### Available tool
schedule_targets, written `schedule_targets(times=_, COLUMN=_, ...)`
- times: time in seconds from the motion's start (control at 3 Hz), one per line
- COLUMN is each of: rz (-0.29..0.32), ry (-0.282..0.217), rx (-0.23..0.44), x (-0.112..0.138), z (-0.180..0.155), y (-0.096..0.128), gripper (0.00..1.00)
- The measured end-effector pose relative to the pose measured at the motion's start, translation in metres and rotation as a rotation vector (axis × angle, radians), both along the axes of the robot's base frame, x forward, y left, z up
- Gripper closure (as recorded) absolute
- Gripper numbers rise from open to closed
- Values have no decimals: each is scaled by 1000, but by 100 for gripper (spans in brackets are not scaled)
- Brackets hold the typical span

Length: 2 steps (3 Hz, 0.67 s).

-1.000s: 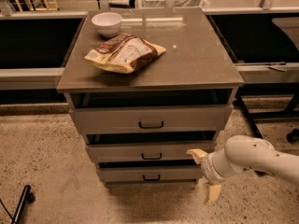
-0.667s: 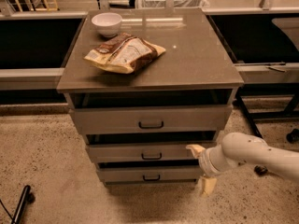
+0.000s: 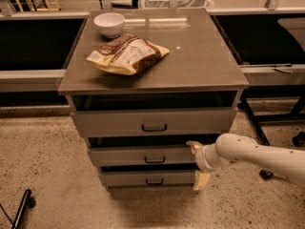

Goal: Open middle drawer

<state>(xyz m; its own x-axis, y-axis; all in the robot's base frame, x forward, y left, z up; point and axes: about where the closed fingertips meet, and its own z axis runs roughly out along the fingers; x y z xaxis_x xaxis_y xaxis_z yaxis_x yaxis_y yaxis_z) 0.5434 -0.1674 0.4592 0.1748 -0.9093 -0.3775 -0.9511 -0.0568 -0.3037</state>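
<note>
Floor stand (image 3: 21, 209): a dark pole in the lower left of the frame, well apart from the cabinet.
White bowl (image 3: 109, 23): upper left, at the back left corner of the cabinet top (image 3: 195, 56).
Snack bag (image 3: 126, 55): a brown and white packet lying just in front of the bowl.
Top drawer (image 3: 109, 123): the tallest grey front, centre of the frame, with the widest black handle.
Middle drawer (image 3: 119, 156): directly below the top drawer. Its front sits back under the top one, with a dark gap above it. I judge it shut or nearly so.
Middle drawer handle (image 3: 154, 160): a small black bar at the centre of that front, with nothing touching it.
Bottom drawer (image 3: 124, 179): the slimmest front, lowest in the stack.
My gripper (image 3: 198, 162): right of centre, at the right end of the middle drawer's front and clearly to the right of the handle.
My fingers (image 3: 194, 146): spread apart, one above the other, and closed on nothing.
My arm (image 3: 257, 156): a white arm entering from the lower right edge.
Progress: I am close to the drawer, but no hold is made.
Remaining: reach the handle, grip it, and pull the drawer out.
</note>
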Motion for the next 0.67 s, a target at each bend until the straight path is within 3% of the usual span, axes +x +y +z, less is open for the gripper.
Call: schedule_targets(times=0.67, rz=-74, ry=30, rx=63, x=46, z=-27, y=-14, gripper=5)
